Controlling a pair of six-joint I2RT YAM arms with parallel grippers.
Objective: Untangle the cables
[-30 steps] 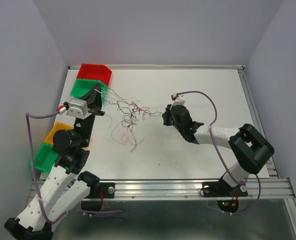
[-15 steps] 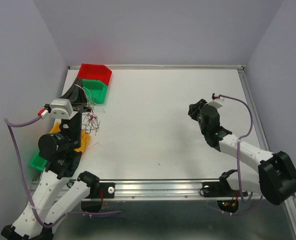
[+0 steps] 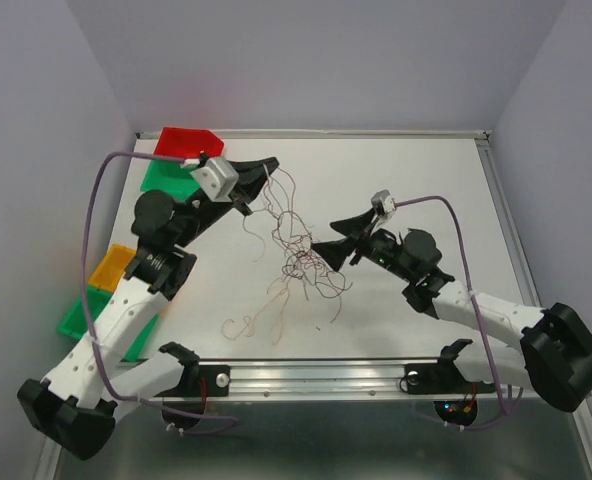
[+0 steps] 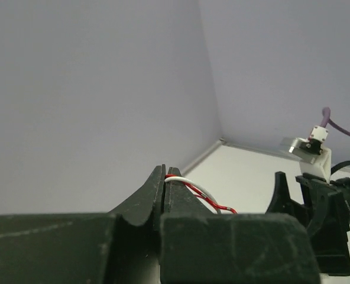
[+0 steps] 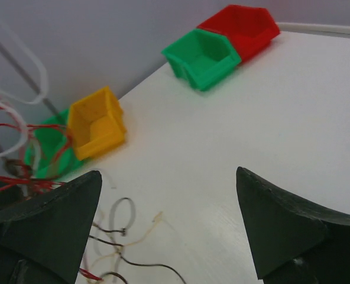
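Left hand (image 4: 164,170) is clamped tight on a red and a white strand of the cables (image 3: 298,258) and is raised over the back-left part of the worktop (image 3: 426,170). Strands hang from it down into a loose tangle mid-worktop, with red, whitish and brownish wires mixed. A few curly ends trail toward the near edge. Can't tell how much of the tangle rests on the surface. Right hand (image 5: 168,174) has its fingers spread wide with nothing between them, just at the tangle's right side; contact unclear. Red bin (image 3: 188,142) and green bin (image 3: 161,177) are at the back-left corner. Yellow bin (image 3: 108,268) and second green bin (image 3: 76,315) are along the left edge.
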